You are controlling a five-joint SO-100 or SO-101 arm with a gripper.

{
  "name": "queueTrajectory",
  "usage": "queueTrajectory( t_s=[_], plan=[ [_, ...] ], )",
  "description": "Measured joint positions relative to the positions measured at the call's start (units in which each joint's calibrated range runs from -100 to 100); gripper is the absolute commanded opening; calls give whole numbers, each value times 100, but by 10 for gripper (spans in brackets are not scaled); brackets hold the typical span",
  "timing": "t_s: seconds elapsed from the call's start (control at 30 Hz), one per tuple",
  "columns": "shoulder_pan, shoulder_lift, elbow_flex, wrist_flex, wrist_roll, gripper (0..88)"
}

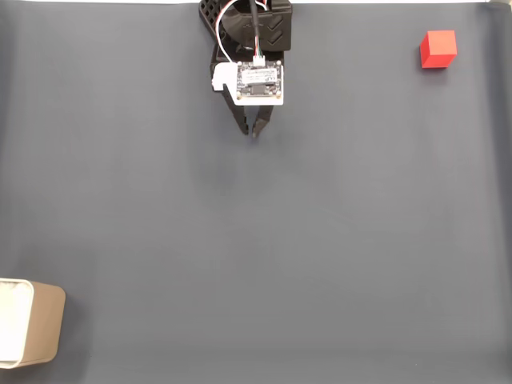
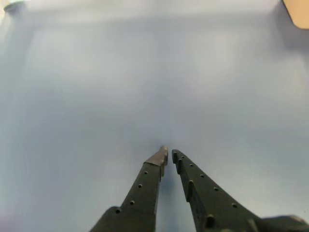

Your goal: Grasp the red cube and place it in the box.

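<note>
- Dark grey-blue mat [image 1: 256, 240] covers the whole work surface; a thin white strip runs along the top edge in the fixed view.
- Gripper [image 1: 254, 132] sits top centre in the fixed view, tips pointing down the frame, hovering over bare mat with nothing between the fingers.
- Wrist view shows the gripper [image 2: 169, 153] from behind: two black perforated fingers [image 2: 145, 186] converge to a narrow slit at the tips, so the jaws are nearly together and gripping nothing.
- Fixed view adds what the wrist view lacks: a white circuit board [image 1: 259, 82] with wires on top of the arm, and the black arm body [image 1: 254, 28] at the top edge.
- Red cube [image 1: 438, 49] rests on the mat near the top right corner of the fixed view, well apart from the gripper; bright red, matte, plain faces, casting a small shadow.
- Box [image 1: 30, 333] sits at the bottom left corner of the fixed view, cut by the frame edge; tan outer wall, white inside, rounded corner.
- Wrist view catches a tan corner of the box [image 2: 298, 12] at top right.
</note>
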Motion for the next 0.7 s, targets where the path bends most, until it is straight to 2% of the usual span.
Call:
queueTrajectory(
  t_s=[0.3, 0.7],
  plan=[
    [22, 408, -90, -915, 15, 0],
    [37, 1772, -1257, -1217, -10, 0]
  ],
)
